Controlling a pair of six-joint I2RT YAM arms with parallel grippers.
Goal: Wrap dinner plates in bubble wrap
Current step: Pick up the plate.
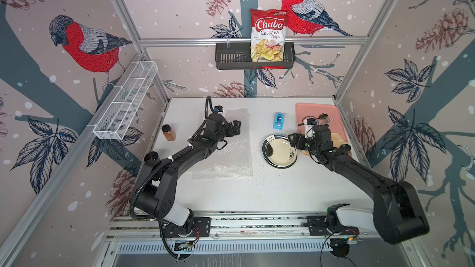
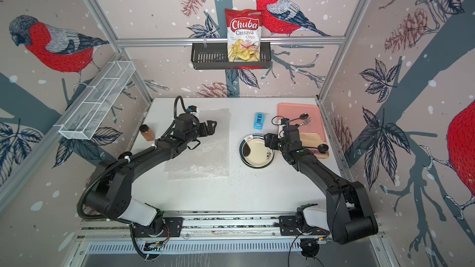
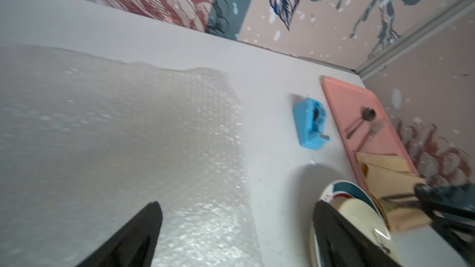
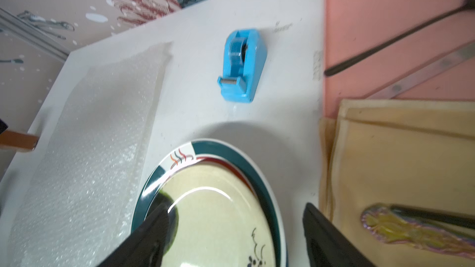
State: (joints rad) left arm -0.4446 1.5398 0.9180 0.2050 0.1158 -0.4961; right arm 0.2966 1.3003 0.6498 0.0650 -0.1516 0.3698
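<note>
Nearing rim of stacked cream, teal-rimmed ceramic plates [image 4: 218,217] with right tool [image 4: 236,206], spread, unclamped; holding left tool [image 3: 236,203] wide above clear bubble-wrap sheet [image 1: 231,155].

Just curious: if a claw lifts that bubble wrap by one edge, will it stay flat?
Probably not: the bubble wrap is thin film with a wavy far edge, so it should droop. Likely light too; a push may slide it over the smooth table.

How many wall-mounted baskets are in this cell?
2. A white mesh basket hangs on the wall at the robot's left. A black basket hangs from the back rail and holds a chips bag. No other basket shows in any view.
</note>
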